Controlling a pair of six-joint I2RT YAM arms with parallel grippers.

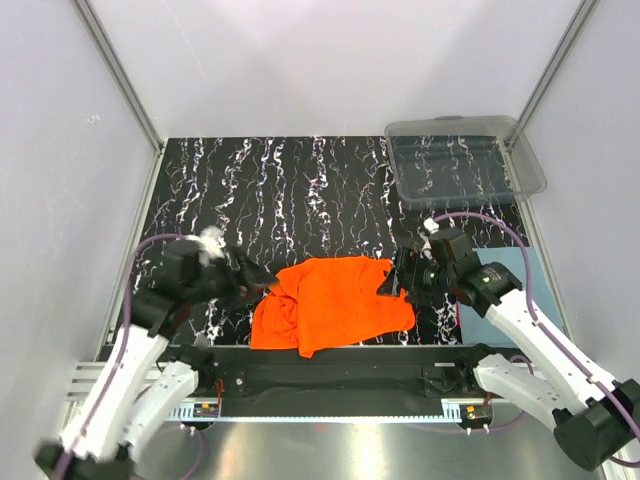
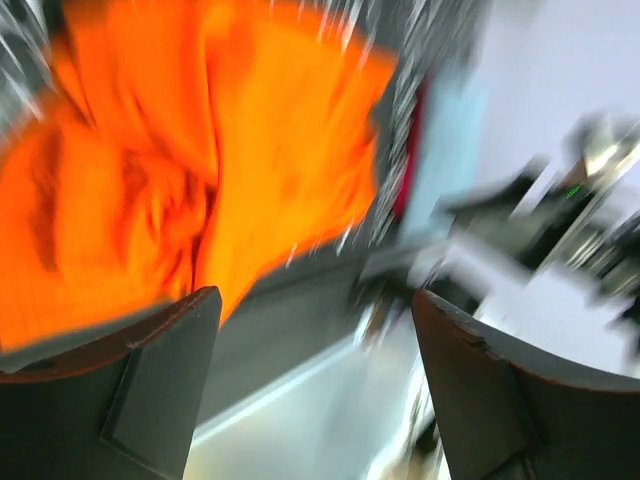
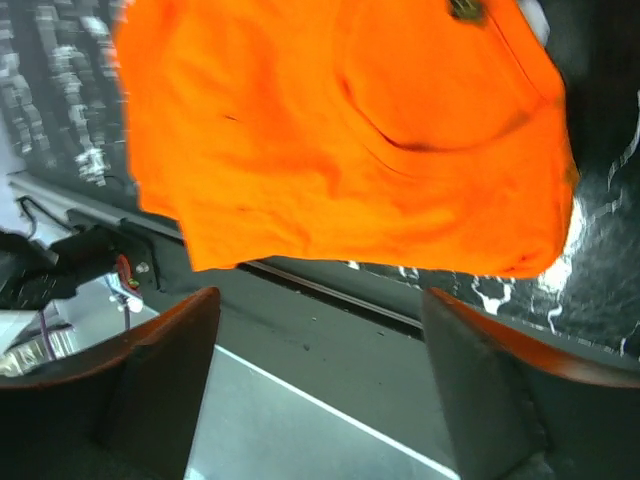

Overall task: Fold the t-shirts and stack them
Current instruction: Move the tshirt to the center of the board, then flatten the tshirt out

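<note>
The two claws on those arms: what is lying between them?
The orange t-shirt, loosely crumpled, lies between the left gripper and the right gripper on the black marbled table, as the top view shows.

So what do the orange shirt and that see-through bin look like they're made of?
Orange shirt: soft knit cloth, probably cotton, matte; it lies crumpled in folds.
Bin: clear stiff plastic, faintly glossy; the marbled tabletop shows through it and its rim holds shape.
</note>
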